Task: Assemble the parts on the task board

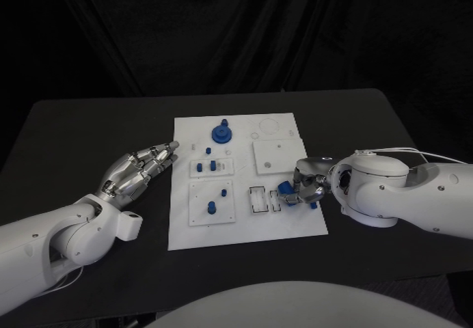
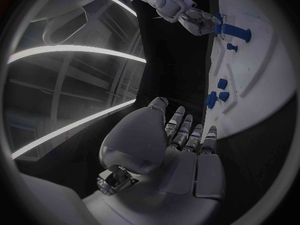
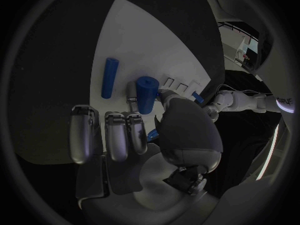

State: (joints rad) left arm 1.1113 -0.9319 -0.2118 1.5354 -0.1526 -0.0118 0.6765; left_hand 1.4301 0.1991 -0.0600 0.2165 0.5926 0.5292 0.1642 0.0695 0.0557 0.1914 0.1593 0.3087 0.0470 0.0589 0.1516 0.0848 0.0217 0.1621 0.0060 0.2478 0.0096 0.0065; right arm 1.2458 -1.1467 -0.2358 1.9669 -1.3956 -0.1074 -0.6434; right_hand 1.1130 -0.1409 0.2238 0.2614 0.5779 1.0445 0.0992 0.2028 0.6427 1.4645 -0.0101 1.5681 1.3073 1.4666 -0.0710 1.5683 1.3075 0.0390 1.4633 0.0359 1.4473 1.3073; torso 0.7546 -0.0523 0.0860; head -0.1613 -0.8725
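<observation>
No legible text or labels

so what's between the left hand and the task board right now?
Bare black table. In the head view the left hand hovers open beside the task board, fingertips just short of its edge, touching no part.

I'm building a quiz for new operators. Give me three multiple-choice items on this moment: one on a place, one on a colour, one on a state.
1. Where is the left hand?
A. beside the task board's left edge
B. over the board's centre
C. beyond the table's edge

2. What colour is the gear-like part at the board's far end?
A. red
B. blue
C. green

3. What is the right hand doing?
A. lying flat, holding nothing
B. holding a blue cylinder
C. gripping the board's rim

Key: 1 A, head view shows it over the black table beside the board; 2 B, plainly blue; 3 B, right wrist view shows fingers around it.
</observation>
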